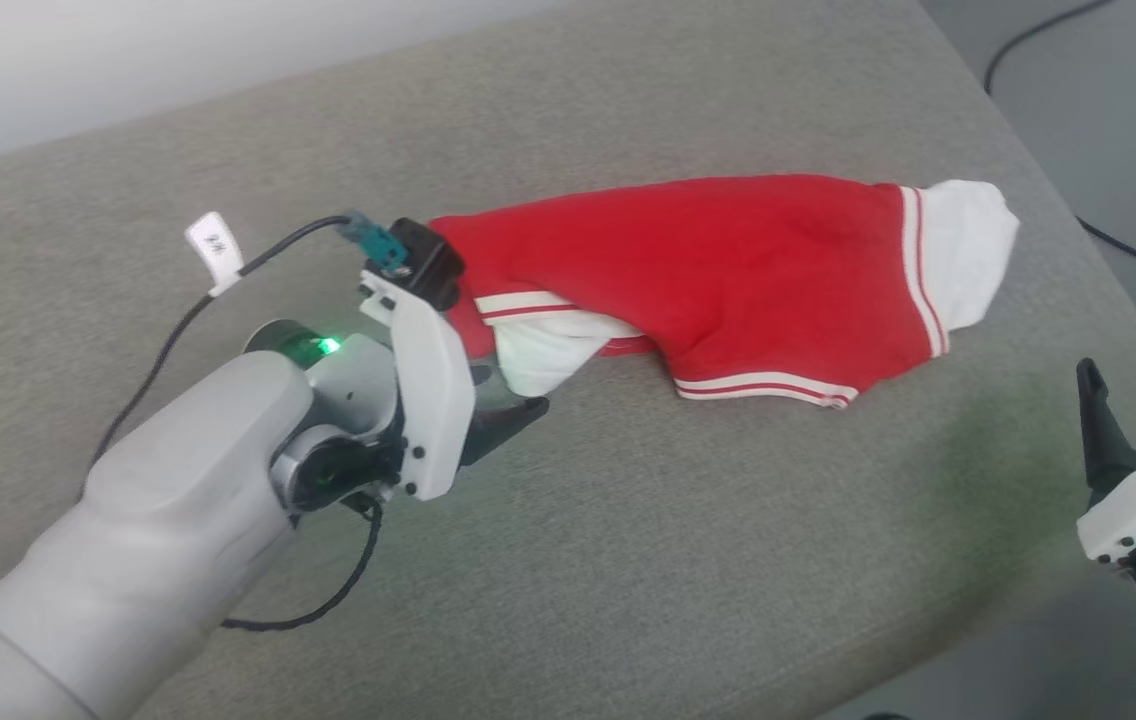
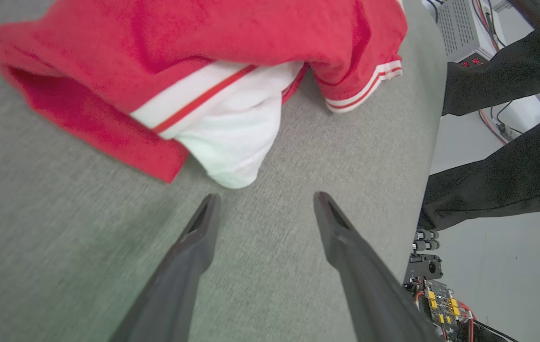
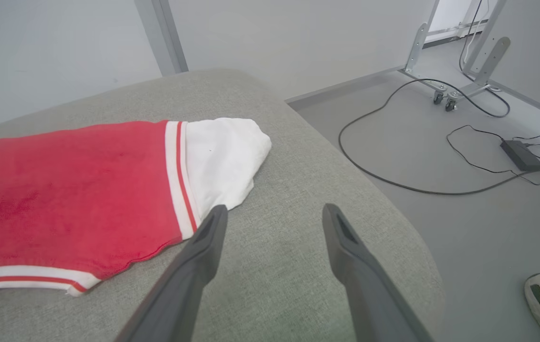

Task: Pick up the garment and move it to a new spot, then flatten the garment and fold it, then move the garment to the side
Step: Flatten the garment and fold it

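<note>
Red garment (image 1: 728, 270) lies just beyond spread left gripper (image 2: 266, 195); right gripper (image 1: 1125, 370) spread nearby

Grey upholstered cushion (image 1: 628, 520) with the garment (image 1: 728, 270) in a long bundle on top

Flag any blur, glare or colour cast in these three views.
Head view: soft, green indicator light tinting the cushion nearby. Left wrist view: cushion weave smeared around the left claw, edges bowed by the wide lens. Right wrist view: sharpest, even light, no glare on the garment.
</note>
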